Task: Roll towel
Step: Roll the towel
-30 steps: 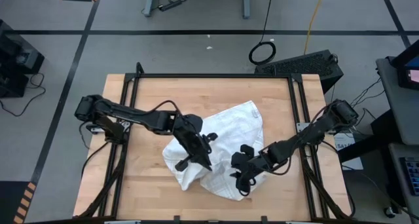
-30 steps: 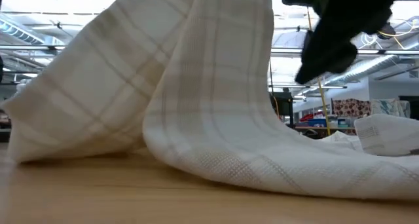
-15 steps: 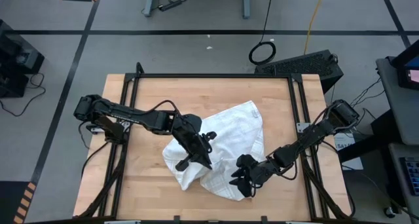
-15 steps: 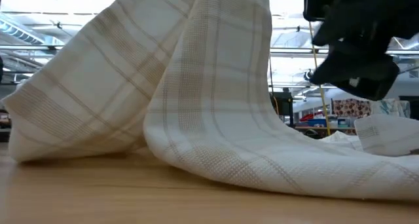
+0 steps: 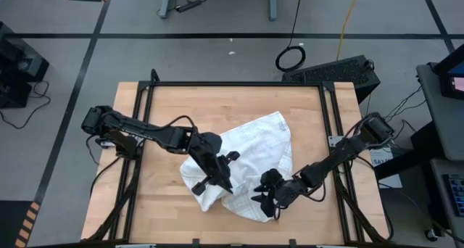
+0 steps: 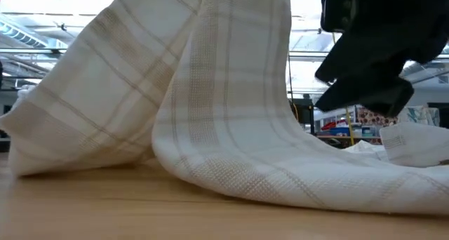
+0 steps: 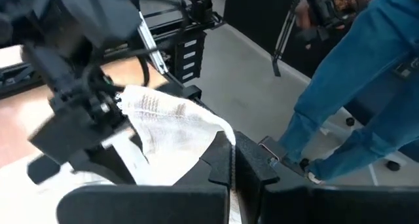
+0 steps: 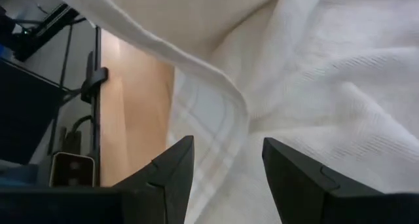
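The white towel (image 5: 257, 143) with thin grey check lines lies bunched mid-table. One part is drawn up into a peak, and in the low view the towel (image 6: 210, 92) drapes from above down onto the wood. My left gripper (image 5: 220, 181) is shut on the raised part. My right gripper (image 5: 263, 199) is open and hovers low over the towel's near right part, its fingers (image 8: 173, 171) on either side of a check-lined edge (image 8: 216, 126). Whether they touch the cloth cannot be told. My left gripper pinches a bunched fold of the towel (image 7: 204, 140) between its two shut fingers (image 7: 252, 168), coming slantwise down from the table's left. How many layers it has cannot be told. The held part stands raised; the cloth falls away slack below, its lower folds (image 6: 295, 177) on the table.
Black frame rails (image 5: 330, 117) run along the table's sides. Bare wood (image 5: 159, 204) shows to the left and near left of the towel. A person in blue trousers (image 7: 353, 86) stands beyond the table in the left wrist view.
My right gripper has sunk toward the towel's near right part and rolled about its own pointing line, staying open. The towel's raised peak has kept its shape.
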